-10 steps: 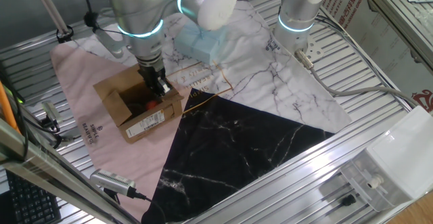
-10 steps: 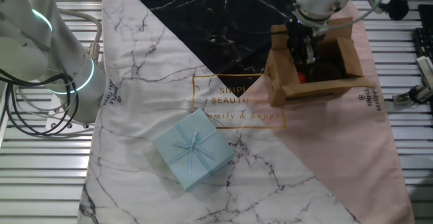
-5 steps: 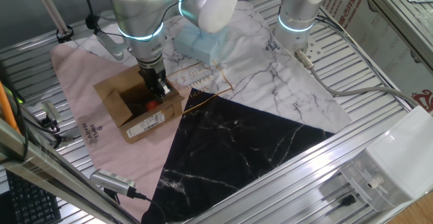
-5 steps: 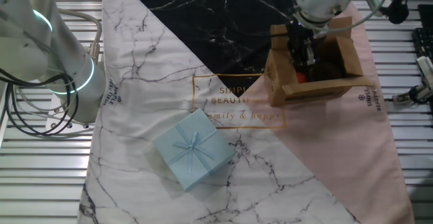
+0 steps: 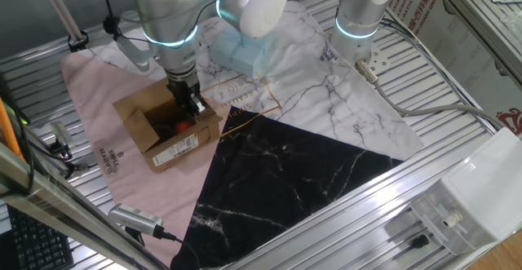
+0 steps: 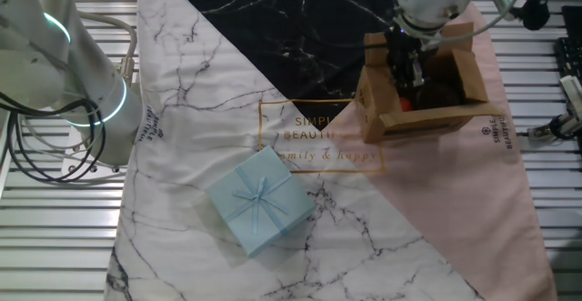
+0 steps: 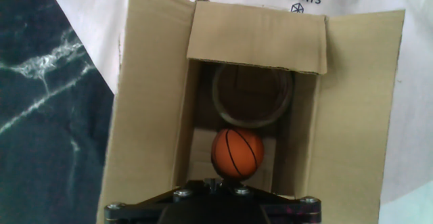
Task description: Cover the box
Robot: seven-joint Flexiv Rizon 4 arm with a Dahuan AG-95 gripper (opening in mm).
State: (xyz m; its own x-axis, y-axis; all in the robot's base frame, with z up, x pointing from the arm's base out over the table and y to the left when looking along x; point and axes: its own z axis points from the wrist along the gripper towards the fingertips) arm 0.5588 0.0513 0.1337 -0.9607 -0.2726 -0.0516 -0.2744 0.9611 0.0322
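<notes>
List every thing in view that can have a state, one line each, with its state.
box: open, flaps spread, upright on the pink part of the cloth.
small basketball: inside the box, on its floor.
tape roll: inside the box, beyond the ball.
pale blue gift package: closed, ribbon tied, on the marbled white cloth.
pincer: above the box opening; shut.

You have a plain brown cardboard box (image 7: pixel 152 109) with a white printed label on its side; inside it sits an orange ball (image 7: pixel 237 153) with black seams, patterned like a basketball. The cloth (image 6: pixel 273 92) beneath is split into black marble with white veins, white marble with grey veins, and pale pink. The gift package (image 6: pixel 259 201) is pale blue, ribbon included
</notes>
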